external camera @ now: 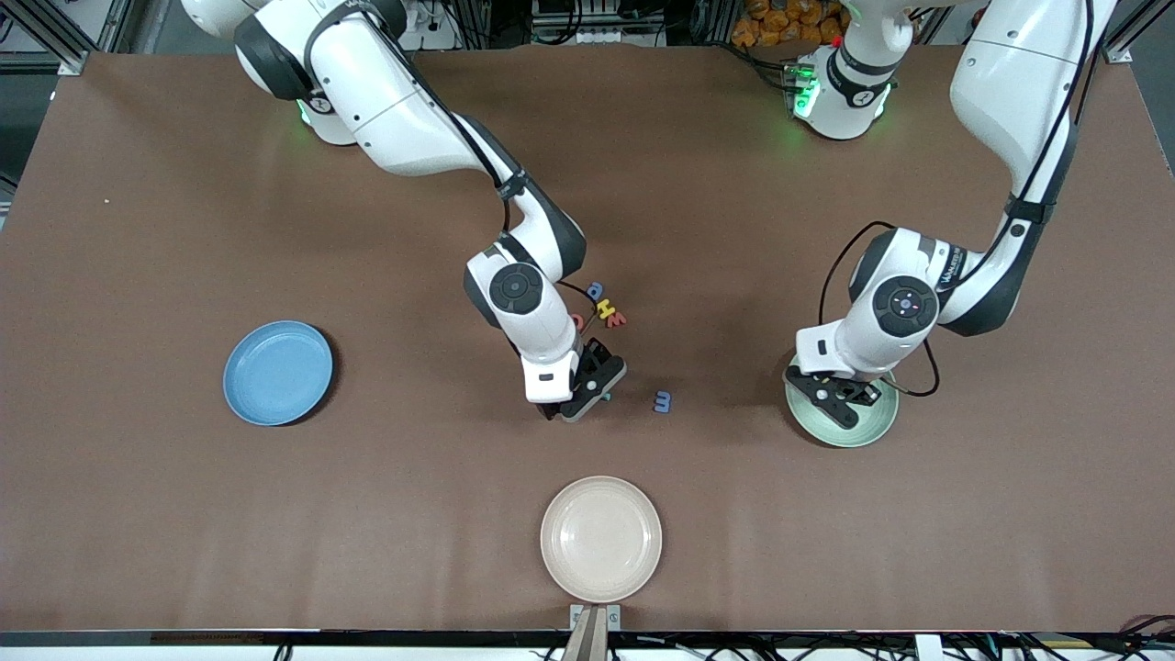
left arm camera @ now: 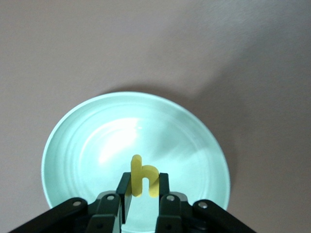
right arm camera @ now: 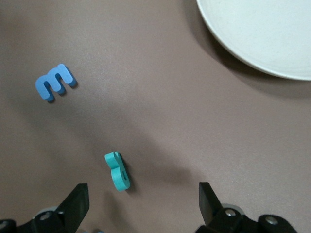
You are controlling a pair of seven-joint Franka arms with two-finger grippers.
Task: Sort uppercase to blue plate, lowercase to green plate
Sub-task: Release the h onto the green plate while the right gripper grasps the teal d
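L gripper (left arm camera: 141, 199): over the green plate (external camera: 872, 427), jaws shut on the yellow h (left arm camera: 144, 177), which stood upright betw. the fingers, above the plate's inside.
R gripper (right arm camera: 143, 204): low over the worktop (external camera: 184, 514) near the middle, jaws wide, nothing betw. them; the green letter stood on its edge on the worktop just ahead of the gap.
Blue m (external camera: 662, 401): flat on the worktop, near the R gripper, toward the L arm's end from it.
Letter cluster (external camera: 606, 310): blue, yellow & red letters lying close together, farther from the front cam than the blue m, partly hidden by the R arm; can't tell each letter.
Blue plate (external camera: 278, 372): at the R arm's end, nothing in it.
Green plate: at the L arm's end, partly covered by the L gripper.
Cream plate (external camera: 601, 538): nearest the front cam, mid-worktop, nothing in it.
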